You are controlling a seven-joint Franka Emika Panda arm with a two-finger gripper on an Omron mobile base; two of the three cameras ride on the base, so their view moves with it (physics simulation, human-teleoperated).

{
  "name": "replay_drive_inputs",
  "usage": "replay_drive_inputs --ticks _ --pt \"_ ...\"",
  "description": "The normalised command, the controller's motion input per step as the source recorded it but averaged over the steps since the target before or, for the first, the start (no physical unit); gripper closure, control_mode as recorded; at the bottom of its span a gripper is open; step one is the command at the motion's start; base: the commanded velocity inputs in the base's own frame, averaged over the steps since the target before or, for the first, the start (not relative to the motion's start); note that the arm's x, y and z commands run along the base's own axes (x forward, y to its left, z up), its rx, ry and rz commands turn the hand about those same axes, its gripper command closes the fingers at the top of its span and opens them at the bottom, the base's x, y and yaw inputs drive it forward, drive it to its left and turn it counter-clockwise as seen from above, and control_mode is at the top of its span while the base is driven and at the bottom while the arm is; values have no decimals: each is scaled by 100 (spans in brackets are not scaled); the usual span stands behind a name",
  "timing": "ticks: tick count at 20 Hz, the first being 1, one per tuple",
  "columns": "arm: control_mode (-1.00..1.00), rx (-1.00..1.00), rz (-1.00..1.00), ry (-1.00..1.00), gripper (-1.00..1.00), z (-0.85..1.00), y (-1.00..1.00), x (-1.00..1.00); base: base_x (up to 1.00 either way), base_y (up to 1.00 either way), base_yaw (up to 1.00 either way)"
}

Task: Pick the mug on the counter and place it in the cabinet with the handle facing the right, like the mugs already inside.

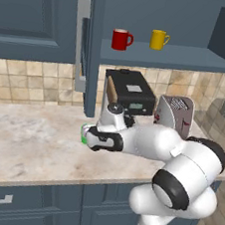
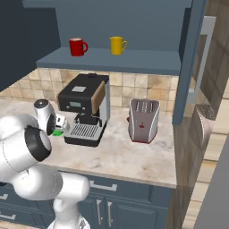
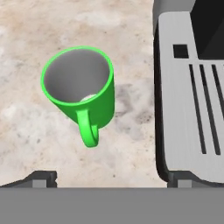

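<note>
The green mug [image 3: 81,89] stands upright on the beige worktop [image 1: 30,139], just beside the black coffee machine [image 1: 131,93]. The hand [image 3: 111,178] hangs right above the mug and looks down into its pale inside. In the hand view the mug sits a bit to the left of the middle, between the two dark finger tips [image 3: 41,178], which stand wide apart at the bottom corners. The hand is open and holds nothing.

The green handle [image 3: 89,130] sticks out from the mug toward the bottom of the hand view, so it points at the gap between the finger tips and not at either one. The grey tray of the coffee machine is very close on the right side of that view.

The next move is likely to go sideways toward the mug as the hand lowers. The hand would need to shift a little toward the mug so the fingers close on its round wall and miss the machine.

Up in the cabinet [image 1: 167,54], the red mug [image 1: 121,39] and the yellow mug [image 1: 158,39] wait on the shelf.
</note>
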Motion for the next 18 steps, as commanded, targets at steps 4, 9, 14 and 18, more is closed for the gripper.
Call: replay_drive_inputs --ticks 4,9,14,18 --pt "-100 0 0 0 -100 -18 15 19 0 0 0" --pt "-100 0 0 0 -100 -15 13 18 0 0 0" --pt "-100 0 0 0 -100 -12 9 17 0 0 0" --pt "-100 0 0 0 -100 -11 10 17 0 0 0"
